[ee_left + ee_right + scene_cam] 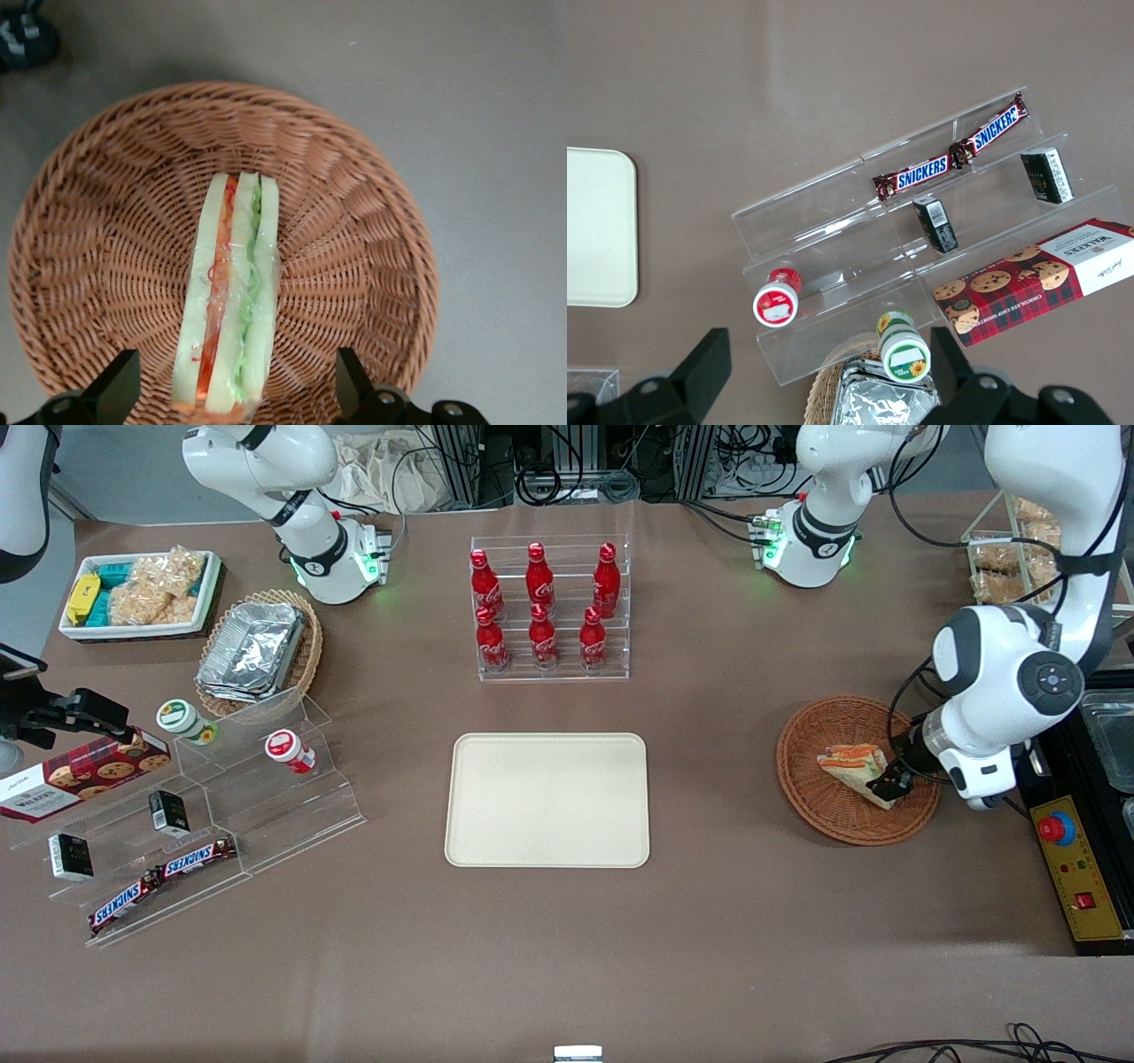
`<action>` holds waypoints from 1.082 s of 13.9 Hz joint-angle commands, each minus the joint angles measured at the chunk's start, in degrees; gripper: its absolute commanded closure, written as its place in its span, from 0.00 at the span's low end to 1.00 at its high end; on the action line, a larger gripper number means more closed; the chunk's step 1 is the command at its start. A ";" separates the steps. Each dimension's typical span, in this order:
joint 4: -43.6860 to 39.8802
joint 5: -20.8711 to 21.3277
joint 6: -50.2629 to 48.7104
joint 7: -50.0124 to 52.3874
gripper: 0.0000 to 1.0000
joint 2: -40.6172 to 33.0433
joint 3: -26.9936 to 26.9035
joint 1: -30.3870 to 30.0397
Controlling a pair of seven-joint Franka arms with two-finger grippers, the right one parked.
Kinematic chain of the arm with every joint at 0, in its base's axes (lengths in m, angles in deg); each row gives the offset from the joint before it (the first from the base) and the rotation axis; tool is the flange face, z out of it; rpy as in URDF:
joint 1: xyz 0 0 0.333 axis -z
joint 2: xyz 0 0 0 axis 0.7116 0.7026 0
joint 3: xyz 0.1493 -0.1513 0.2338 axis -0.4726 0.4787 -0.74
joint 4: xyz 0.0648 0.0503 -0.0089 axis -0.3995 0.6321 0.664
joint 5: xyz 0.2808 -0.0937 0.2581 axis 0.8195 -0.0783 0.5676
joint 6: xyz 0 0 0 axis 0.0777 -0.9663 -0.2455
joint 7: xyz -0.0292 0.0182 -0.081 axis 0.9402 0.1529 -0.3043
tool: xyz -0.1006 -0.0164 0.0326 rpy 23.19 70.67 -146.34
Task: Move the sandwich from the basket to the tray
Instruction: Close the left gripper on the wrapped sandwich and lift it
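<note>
Wrist view: open hand [230, 390] straddles the clear-wrapped triangular sandwich [230, 292], gripping nothing. It stands on edge in the round reddish-brown wicker basket [97, 221], presumably lined up for pinching.

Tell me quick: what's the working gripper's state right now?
Left gripper: open, fingers straddling the sandwich in the basket, not yet closed on it.
</note>
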 commanded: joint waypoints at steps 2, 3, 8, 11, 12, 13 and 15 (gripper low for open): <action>0.34 0.11 1.81 2.96 0.00 1.70 0.20 0.07; 0.78 0.11 1.99 2.96 0.00 1.87 0.20 0.07; 1.05 0.37 4.53 3.13 0.18 4.15 0.20 0.33; 0.87 0.37 4.63 4.98 1.00 4.60 0.12 0.86; 0.78 0.37 4.46 4.89 1.00 3.99 0.12 0.86; 0.69 0.37 3.85 4.80 1.00 3.03 0.12 0.78; -0.96 0.46 0.35 3.67 1.00 1.09 0.20 0.86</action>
